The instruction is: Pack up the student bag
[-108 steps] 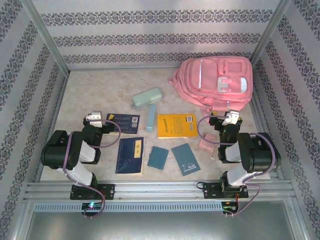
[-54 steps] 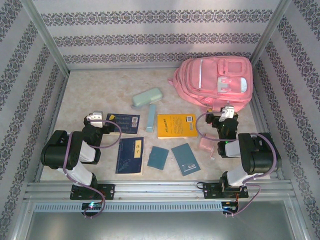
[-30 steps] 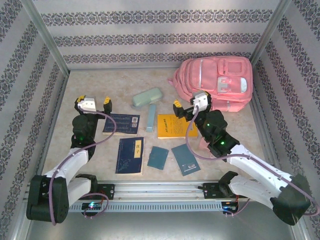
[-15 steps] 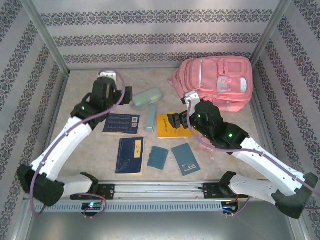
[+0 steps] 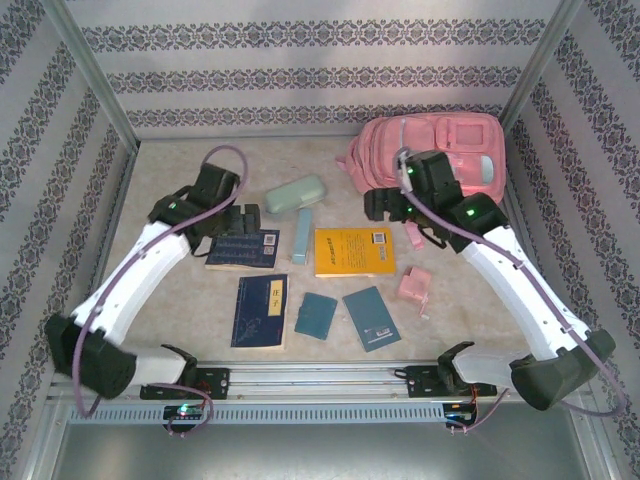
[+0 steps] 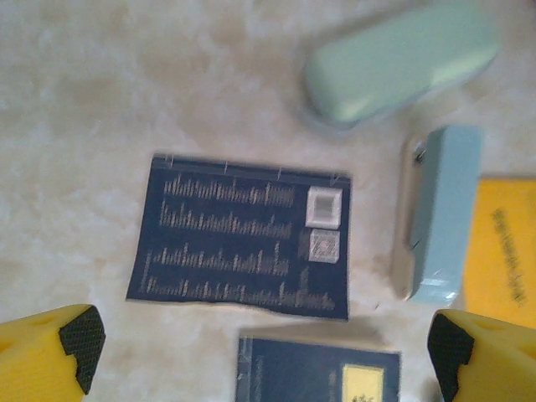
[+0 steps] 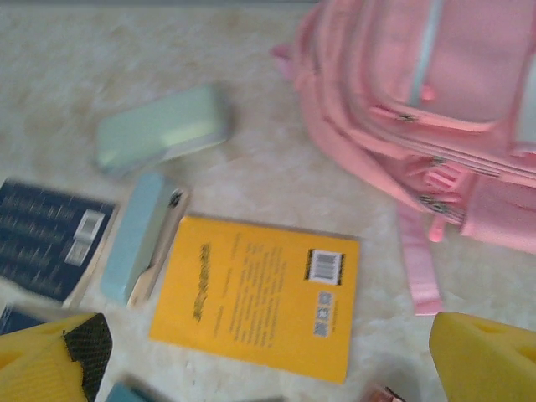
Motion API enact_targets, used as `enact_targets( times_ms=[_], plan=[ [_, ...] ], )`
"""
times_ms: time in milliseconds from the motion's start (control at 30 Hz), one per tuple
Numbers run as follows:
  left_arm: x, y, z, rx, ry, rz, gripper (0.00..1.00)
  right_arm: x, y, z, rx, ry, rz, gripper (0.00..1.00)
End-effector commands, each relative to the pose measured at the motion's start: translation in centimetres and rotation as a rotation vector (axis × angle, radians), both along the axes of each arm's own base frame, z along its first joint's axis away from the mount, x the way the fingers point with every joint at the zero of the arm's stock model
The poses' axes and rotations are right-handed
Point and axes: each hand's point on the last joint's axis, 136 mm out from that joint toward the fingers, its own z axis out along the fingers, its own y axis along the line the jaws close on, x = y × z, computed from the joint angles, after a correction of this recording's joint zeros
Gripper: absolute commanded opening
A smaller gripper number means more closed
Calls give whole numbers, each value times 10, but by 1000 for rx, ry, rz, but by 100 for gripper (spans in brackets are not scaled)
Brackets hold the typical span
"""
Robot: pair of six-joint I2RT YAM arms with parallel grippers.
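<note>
The student bag [image 5: 470, 135] is a large pink backpack lying at the back right; its zip pockets and a strap show in the right wrist view [image 7: 435, 126]. My right gripper [image 5: 392, 210] hovers open beside the bag's left edge. Its yellow fingers [image 7: 50, 356] stand wide apart above a yellow book [image 7: 260, 293], with nothing between them [image 7: 268, 360]. My left gripper [image 5: 238, 222] hangs open over a dark blue book [image 6: 243, 239], holding nothing [image 6: 268, 360].
A mint case [image 5: 295, 193], a light blue box [image 5: 301, 232], the yellow book [image 5: 352, 251], two dark blue books [image 5: 243, 249] [image 5: 261, 310], two teal notebooks [image 5: 317, 314] [image 5: 371, 318] and a small pink pouch [image 5: 413, 286] lie on the table. Patterned walls close three sides.
Both arms have unfolded from the near edge and reached out over the table. Lately the left gripper came nearer over the dark blue book; the right swung back towards the bag.
</note>
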Motion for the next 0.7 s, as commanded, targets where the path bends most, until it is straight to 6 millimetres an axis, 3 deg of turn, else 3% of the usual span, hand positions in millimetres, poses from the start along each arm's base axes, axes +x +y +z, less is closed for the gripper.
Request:
enact_targets(
  times_ms=[0,133,200,333,467,667],
  plan=[
    [3,2,35,-141,-227,67,100,21,-1,15,104,-33,-79,97],
    [-11,-14,36,-231,-220,-20,100,61,-3,1,96,13,-141,98],
    [-15,-21,29,-250,-174,-41,100,85,-23,-7,64,-35,-289,98],
    [-21,-32,23,-291,-143,-79,100,135,-46,-39,209,49,-380,94],
    [-28,-44,16,-336,-72,-122,100,185,-58,-74,267,104,-384,85],
    [-39,-64,14,-432,-12,-206,100,245,-66,-115,257,183,-339,82]
  ],
)
